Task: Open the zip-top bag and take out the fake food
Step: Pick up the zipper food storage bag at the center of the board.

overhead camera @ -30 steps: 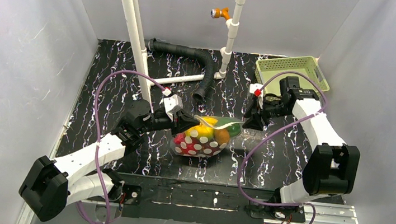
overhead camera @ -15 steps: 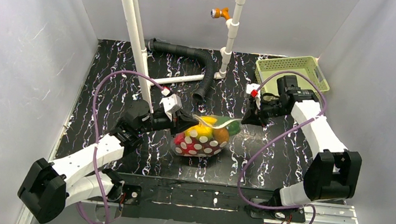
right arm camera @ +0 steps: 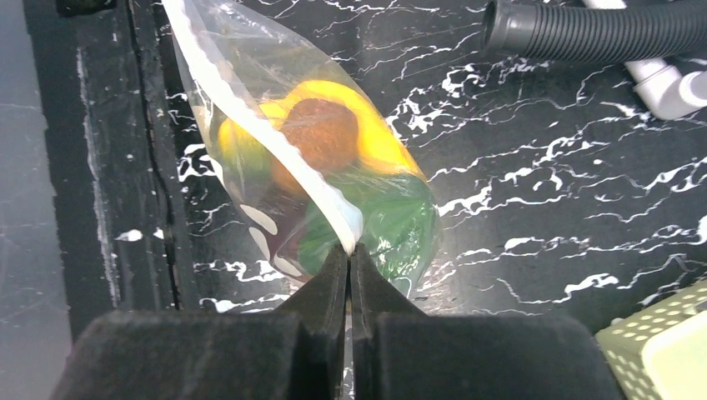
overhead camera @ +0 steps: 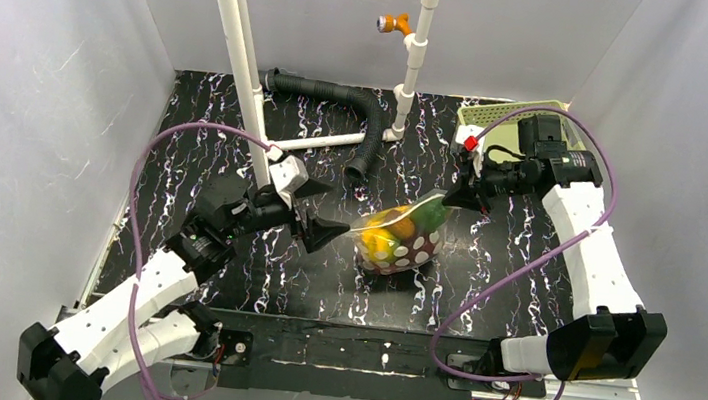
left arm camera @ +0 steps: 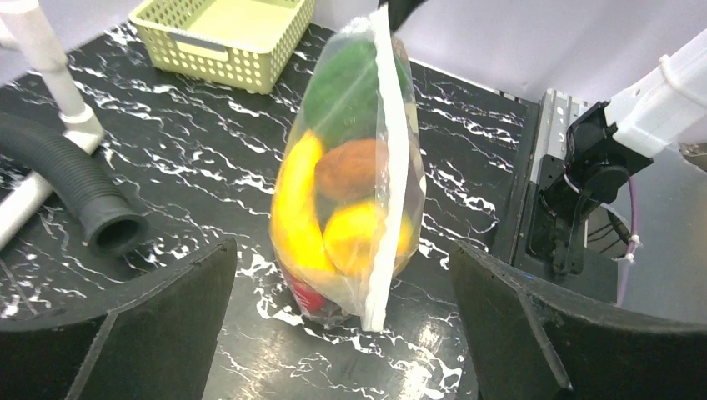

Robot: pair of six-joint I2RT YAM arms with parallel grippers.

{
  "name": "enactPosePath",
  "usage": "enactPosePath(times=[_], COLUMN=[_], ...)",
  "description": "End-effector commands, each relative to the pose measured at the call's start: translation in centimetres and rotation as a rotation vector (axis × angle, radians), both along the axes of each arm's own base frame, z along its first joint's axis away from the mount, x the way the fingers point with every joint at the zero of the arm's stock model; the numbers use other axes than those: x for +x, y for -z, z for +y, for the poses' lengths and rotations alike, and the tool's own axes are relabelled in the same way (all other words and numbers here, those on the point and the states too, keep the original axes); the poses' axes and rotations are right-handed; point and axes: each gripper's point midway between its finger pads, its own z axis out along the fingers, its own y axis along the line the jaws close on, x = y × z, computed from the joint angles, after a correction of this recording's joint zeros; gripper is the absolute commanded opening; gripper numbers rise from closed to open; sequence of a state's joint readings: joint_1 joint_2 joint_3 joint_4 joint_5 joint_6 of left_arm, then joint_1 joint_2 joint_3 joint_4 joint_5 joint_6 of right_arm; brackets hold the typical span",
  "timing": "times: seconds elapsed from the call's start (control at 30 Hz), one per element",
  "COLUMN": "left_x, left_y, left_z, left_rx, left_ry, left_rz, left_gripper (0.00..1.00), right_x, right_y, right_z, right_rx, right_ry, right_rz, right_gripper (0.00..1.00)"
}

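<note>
The clear dotted zip-top bag [overhead camera: 401,232] hangs tilted, its lower end on the table and its white zip strip [left arm camera: 390,158] facing my left wrist camera. Inside it the fake food shows: a yellow banana [left arm camera: 298,204], a lemon [left arm camera: 354,235], an orange-brown piece [right arm camera: 321,133] and a green piece [right arm camera: 396,218]. My right gripper [overhead camera: 458,196] is shut on the bag's upper corner, its tips pinching the zip strip [right arm camera: 348,247]. A short way to the left of the bag, my left gripper [overhead camera: 313,213] stands wide open and holds nothing.
A green basket [overhead camera: 501,124] stands at the back right, partly behind the right arm. A black corrugated hose [overhead camera: 358,125] and white pipes [overhead camera: 241,56] cross the back of the table. A metal rail [left arm camera: 546,146] runs along the table's near edge.
My left gripper let go of the bag, opened wide and rose a little. My right gripper shut on the bag's right corner and lifted it up, so the bag now hangs tilted.
</note>
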State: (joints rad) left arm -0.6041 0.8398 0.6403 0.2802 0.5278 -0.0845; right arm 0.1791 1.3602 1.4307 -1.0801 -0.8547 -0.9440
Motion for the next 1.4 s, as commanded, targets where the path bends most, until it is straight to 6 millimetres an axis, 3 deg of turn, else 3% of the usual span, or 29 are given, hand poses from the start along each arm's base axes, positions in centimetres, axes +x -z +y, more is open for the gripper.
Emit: enactPosePath(times=[0.0,0.17,0.3,0.5,0.6,0.8,1.03,1.13,1.23,1.33,1.37], left_x=[-0.4,-0.8,-0.8,0.4,1.3,3.2,3.2,2.6,2.3,2.1,2.2], left_y=[-3.1,-4.2,-3.9,-0.9,-0.1,1.4,2.5,2.2,2.1,1.9,1.8], left_z=[0.3,-3.0,-5.9,-9.4,-10.8,-11.8,-11.6,-11.4,-11.2,-10.7,-10.4], left_rx=[0.004,0.025,0.119,0.293,0.341,0.419,0.477,0.450,0.406,0.341,0.316], left_ry=[0.014,0.151,0.206,0.226,0.196,0.128,0.147,0.159,0.163,0.162,0.159], left_rz=[-0.024,0.082,-0.045,-0.117,-0.126,-0.129,-0.118,-0.121,-0.098,-0.035,-0.018], left_gripper=[0.98,0.98,0.98,0.94,0.86,0.59,0.04,0.00,0.00,0.00,0.00], right_x=[-1.5,-2.1,-2.6,-2.6,-2.5,-2.6,-2.8,-3.0,-3.4,-4.1,-4.2], right_y=[-1.1,-1.5,-1.9,-1.4,-1.2,-0.9,-0.7,-0.6,-1.1,-2.0,-2.3], right_z=[0.8,1.6,2.2,2.6,2.7,2.7,2.7,2.7,2.8,2.6,2.4], right_rx=[0.047,0.067,0.094,0.112,0.118,0.122,0.121,0.125,0.142,0.176,0.190], right_ry=[0.000,0.010,0.006,0.002,0.006,0.005,0.000,-0.006,-0.022,-0.050,-0.051], right_rz=[0.083,0.140,0.165,0.197,0.207,0.207,0.201,0.197,0.195,0.168,0.165], right_gripper=[0.01,0.01,0.01,0.01,0.01,0.01,0.01,0.02,0.28,0.63,0.70])
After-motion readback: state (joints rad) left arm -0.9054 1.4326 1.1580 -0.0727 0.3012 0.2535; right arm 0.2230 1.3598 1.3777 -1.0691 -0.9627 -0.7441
